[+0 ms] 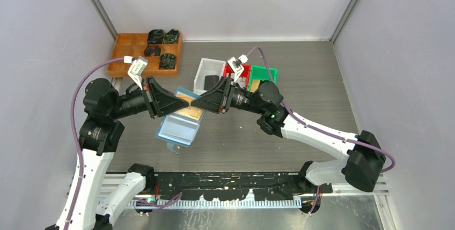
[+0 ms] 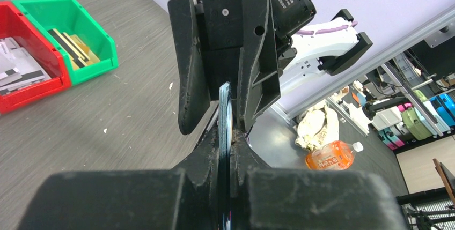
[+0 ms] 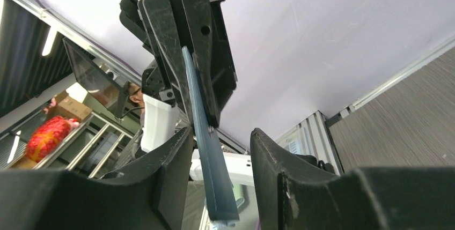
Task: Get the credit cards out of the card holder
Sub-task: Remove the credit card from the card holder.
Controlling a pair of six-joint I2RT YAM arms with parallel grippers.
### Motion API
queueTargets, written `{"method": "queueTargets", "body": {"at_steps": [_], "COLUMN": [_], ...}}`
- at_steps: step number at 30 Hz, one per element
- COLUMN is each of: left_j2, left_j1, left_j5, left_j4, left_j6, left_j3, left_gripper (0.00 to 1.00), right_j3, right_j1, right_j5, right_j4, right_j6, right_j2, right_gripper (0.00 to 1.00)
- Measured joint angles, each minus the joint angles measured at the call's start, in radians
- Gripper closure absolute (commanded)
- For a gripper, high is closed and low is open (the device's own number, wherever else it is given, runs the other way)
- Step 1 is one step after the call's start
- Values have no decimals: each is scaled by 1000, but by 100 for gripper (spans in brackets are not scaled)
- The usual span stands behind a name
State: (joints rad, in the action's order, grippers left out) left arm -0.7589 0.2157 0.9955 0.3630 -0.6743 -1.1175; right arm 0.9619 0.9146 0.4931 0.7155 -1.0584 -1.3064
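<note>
The card holder (image 1: 180, 128) hangs in the air over the middle of the table (image 1: 300, 112), with a tan card (image 1: 189, 113) showing at its far end. The holder looks light and soft, likely to flop. The card is probably stiff, thin and slick, best pinched flat on its exposed edge. The left gripper (image 1: 180, 100) reaches in level from the left, clamped narrow on the holder's edge. Opposite it, the right gripper (image 3: 220, 171) stands wide astride the holder, not gripping.

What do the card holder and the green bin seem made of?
The card holder looks soft and matte, perhaps faux leather: dull surface, bends at the fold. The green bin looks like rigid moulded plastic, slightly glossy: smooth walls, uniform bright colour.
</note>
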Motion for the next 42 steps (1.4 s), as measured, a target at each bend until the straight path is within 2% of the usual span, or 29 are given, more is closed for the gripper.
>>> {"method": "queueTargets", "body": {"at_steps": [7,15,16,19,21,22,24,25,26,29,35,42], "left_j2": [-3,-3,-4,-7,-7,-7,-7,-8,-11,-23,-64,-101], "left_j1": [0,0,0,0,0,0,0,0,0,0,0,0], "left_j5": [0,-2,-5,-6,-7,-10,-11,-10,-8,8,92,155], "left_j4": [-16,-32,-34,-36,-38,-37,-31,-25,-12,50,278,484], "left_j6": [-11,-32,-34,-42,-47,-48,-45,-30,-16,56,327,561], "left_j3": [0,0,0,0,0,0,0,-1,-5,-27,-90,-106], "left_gripper": [100,100,100,100,91,81,56,46,41,38,44,57], "right_j3": [-79,-112,-112,-113,-113,-113,-111,-99,-81,-4,230,405], "right_j1": [0,8,13,25,27,26,26,21,12,-13,-36,-33], "right_j5": [-27,-31,-31,-34,-37,-36,-34,-22,-5,54,156,228], "right_j4": [-4,113,122,144,146,145,140,108,60,-140,-729,-1177], "right_j6": [9,-64,-70,-83,-91,-93,-87,-84,-77,-29,243,502], "right_j2": [105,70,62,41,34,33,34,35,37,50,90,57], "right_gripper": [53,61,63,80,90,94,99,99,99,99,99,99]}}
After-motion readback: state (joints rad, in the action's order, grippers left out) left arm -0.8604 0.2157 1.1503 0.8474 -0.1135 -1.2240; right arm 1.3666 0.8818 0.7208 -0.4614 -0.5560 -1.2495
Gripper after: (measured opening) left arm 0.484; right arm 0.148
